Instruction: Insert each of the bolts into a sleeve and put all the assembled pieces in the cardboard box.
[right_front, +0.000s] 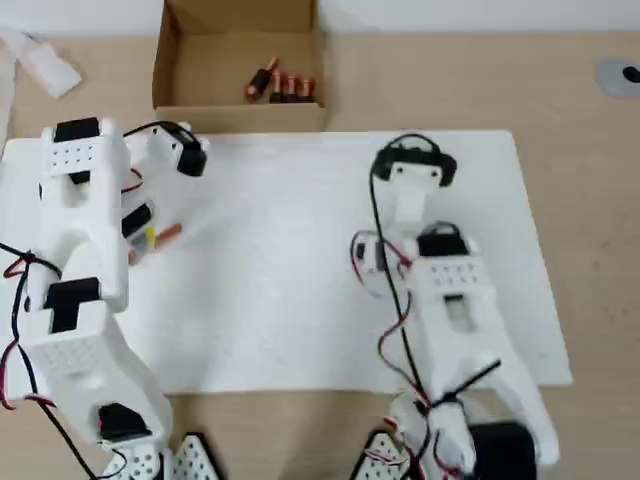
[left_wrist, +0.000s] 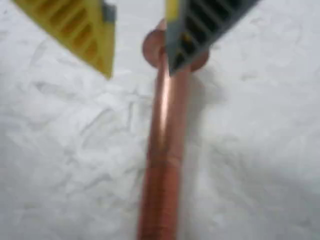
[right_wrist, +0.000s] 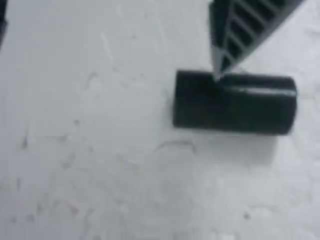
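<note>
A copper bolt lies on the white foam mat, also visible as the copper bolt at the mat's left side. My left gripper hangs open just above its head end, one yellow finger off to the side and the other over the head. A black sleeve lies flat on the mat. My right gripper is open, with one fingertip at the sleeve's top edge. The cardboard box at the back holds several assembled pieces.
The box stands just beyond the mat's far edge, left of centre. White scraps lie at the far left of the wooden table and a grey disc at the far right. Loose wires hang along both arms.
</note>
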